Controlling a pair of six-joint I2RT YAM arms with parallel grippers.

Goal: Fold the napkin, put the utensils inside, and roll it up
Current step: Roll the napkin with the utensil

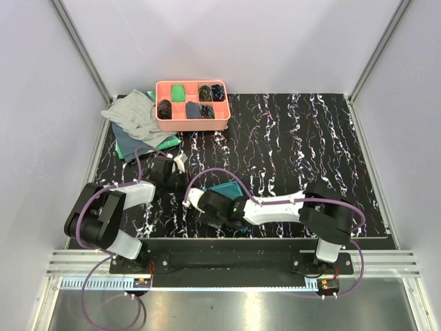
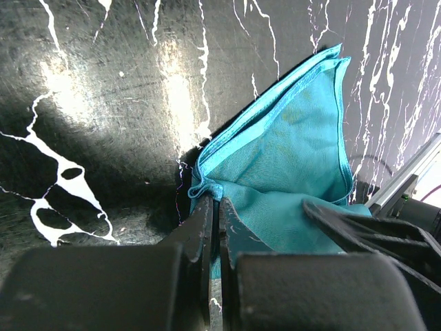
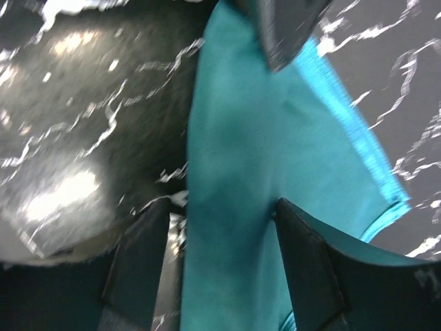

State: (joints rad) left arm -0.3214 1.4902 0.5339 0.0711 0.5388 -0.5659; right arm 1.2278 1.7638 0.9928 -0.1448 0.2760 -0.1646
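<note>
The teal napkin (image 1: 224,187) lay in layers on the black tabletop (image 1: 310,138), down near the 6 o'clock edge, between the two arms. The left gripper (image 2: 215,214) was pressed together and pinched one corner of the napkin. The right gripper (image 3: 222,205) was spread wide. The napkin ran up between its fingers (image 3: 141,255), with a gap beside one of them. Far off at 11 o'clock sat a pink tray (image 1: 193,125) with small things in its boxes. A grey cloth (image 1: 131,114) lay just at its 9 o'clock side.
</note>
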